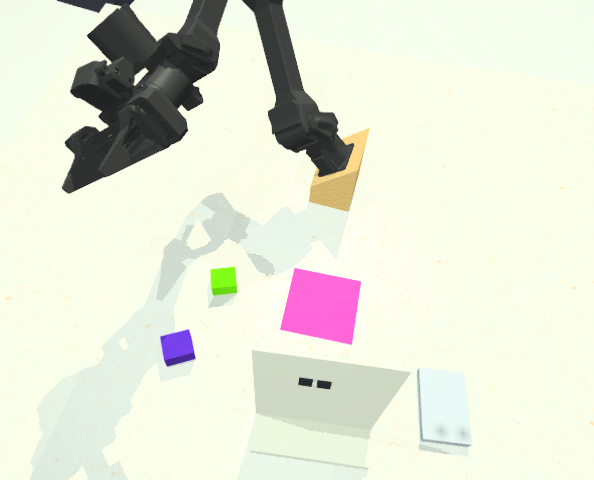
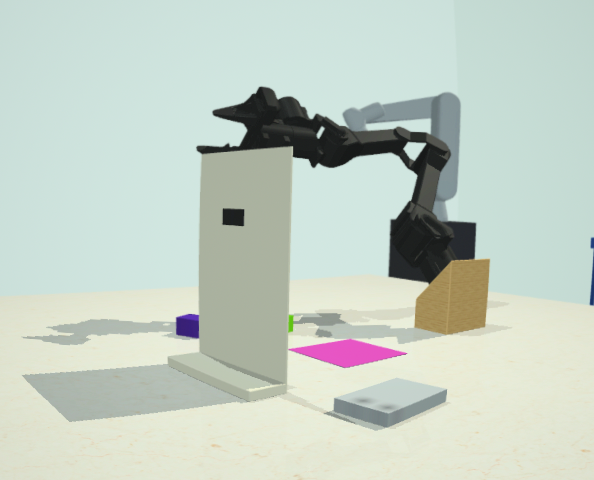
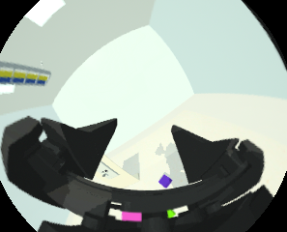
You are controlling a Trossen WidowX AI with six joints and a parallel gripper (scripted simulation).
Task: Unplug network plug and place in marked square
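The upright grey panel (image 1: 287, 408) (image 2: 245, 289) stands on its base at the near side of the table. Two small dark rectangles (image 1: 314, 383) sit side by side on its face, and one dark rectangle (image 2: 232, 217) shows on the side seen by the exterior view. I cannot tell the plug from the socket. The pink marked square (image 1: 320, 304) (image 2: 346, 352) (image 3: 131, 217) lies flat on the table beside the panel. My gripper (image 1: 70, 165) (image 2: 207, 130) (image 3: 146, 124) is open and empty. It hangs high in the air, well above the level of the panel's top edge, touching nothing.
A green cube (image 1: 223, 280) (image 2: 290, 323) (image 3: 172, 213) and a purple cube (image 1: 177, 346) (image 2: 187, 324) (image 3: 165, 181) lie beyond the panel. A wooden wedge (image 1: 333, 191) (image 2: 455, 297) stands by the arm's base. A flat grey box (image 1: 443, 405) (image 2: 390, 400) lies beside the panel.
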